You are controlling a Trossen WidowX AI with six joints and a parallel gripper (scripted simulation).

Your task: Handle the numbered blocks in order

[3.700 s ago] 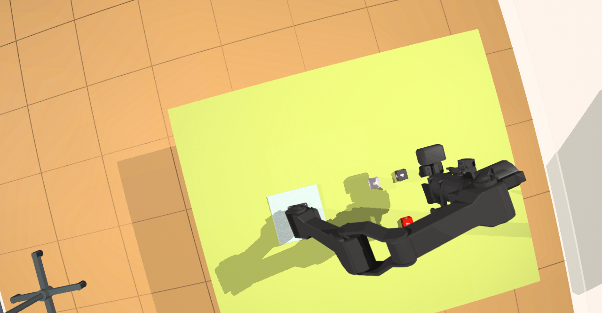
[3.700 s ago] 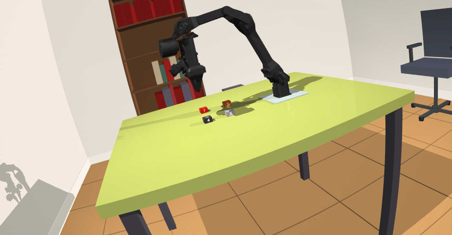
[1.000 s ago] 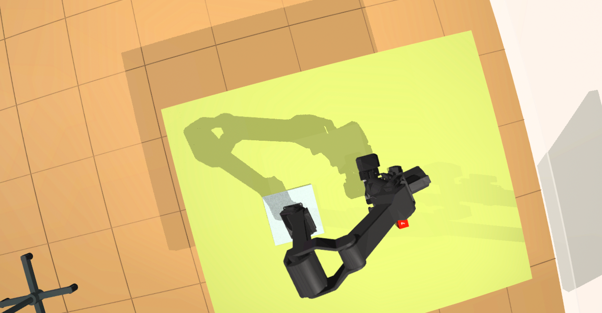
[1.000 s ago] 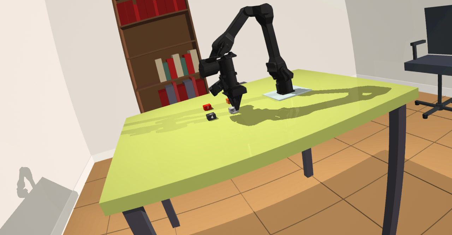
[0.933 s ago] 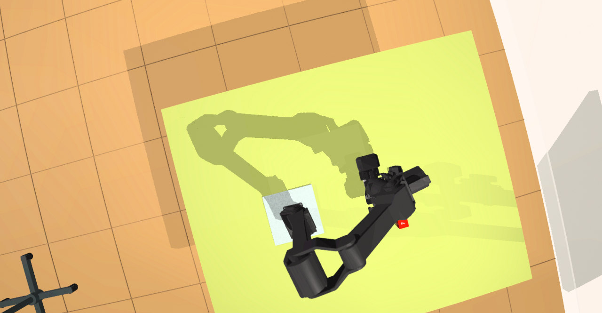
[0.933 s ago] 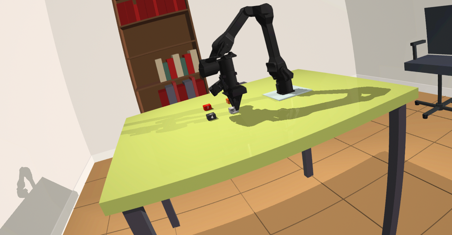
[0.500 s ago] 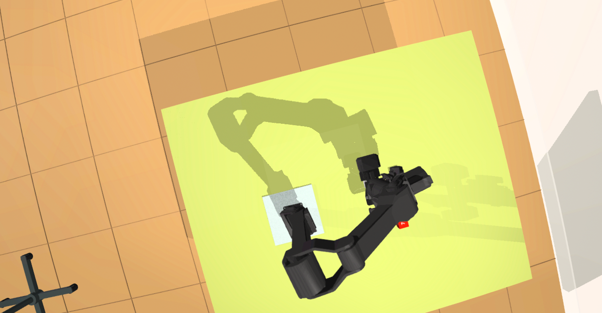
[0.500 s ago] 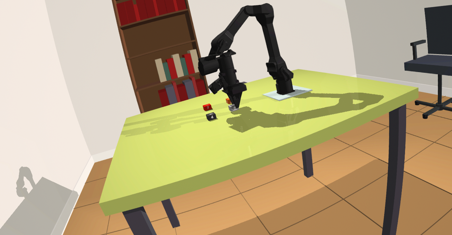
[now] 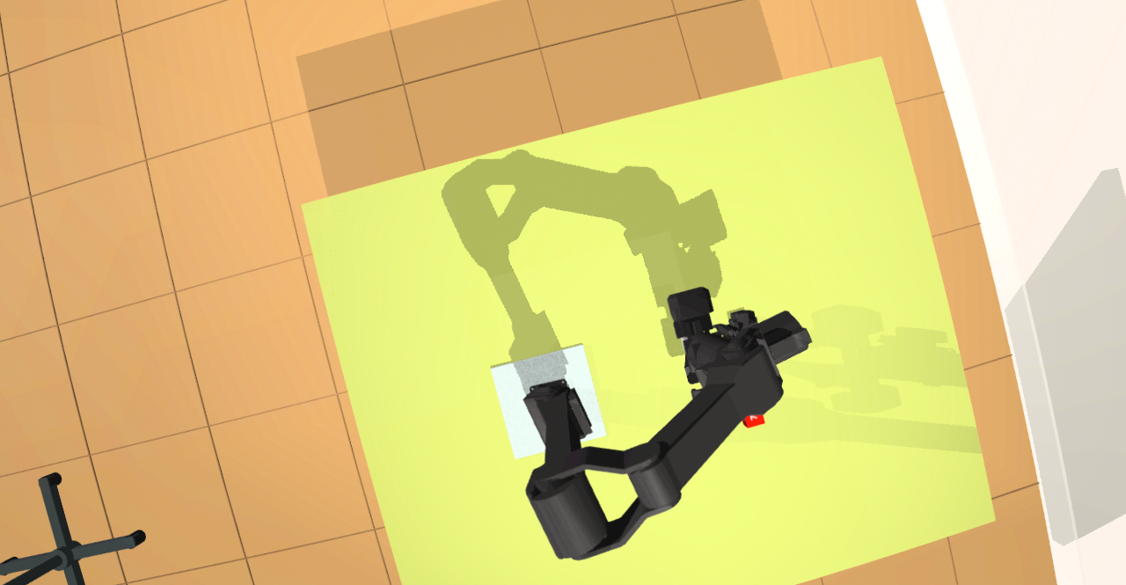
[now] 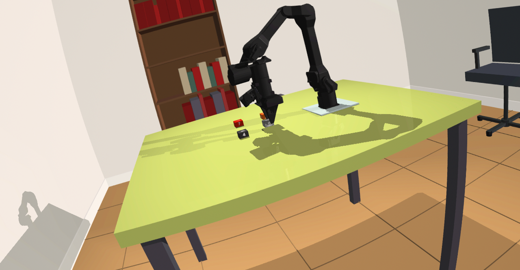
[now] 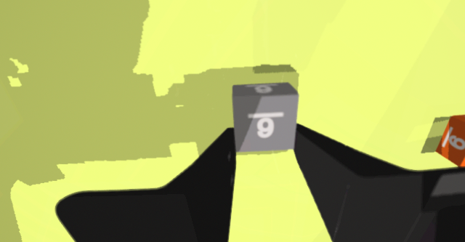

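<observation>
Your gripper (image 9: 696, 389) (image 10: 270, 121) (image 11: 262, 132) is closed on the grey block (image 10: 267, 124) (image 11: 269, 126), seemingly just above the table (image 9: 850, 227) (image 10: 203, 173) (image 11: 363, 71). Lower it straight (the underlined digit looks like an inverted 6); opening early could drop it, and sideways drift would misplace it.

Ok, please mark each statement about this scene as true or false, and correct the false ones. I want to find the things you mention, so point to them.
1. The gripper (image 10: 270, 121) (image 11: 262, 132) is closed on the gray block (image 10: 265, 124) (image 11: 270, 105). True.
2. The black block (image 10: 242, 134) shows a 7 on its side. False: it shows a 4; the 7 is on the red block (image 9: 754, 420) (image 10: 238, 123).
3. The red block and the black block stand apart from each other. True.
4. The orange block (image 10: 262, 116) (image 11: 456, 142) is between the fingers. False: it is outside them, at the right edge of the wrist view.
</observation>
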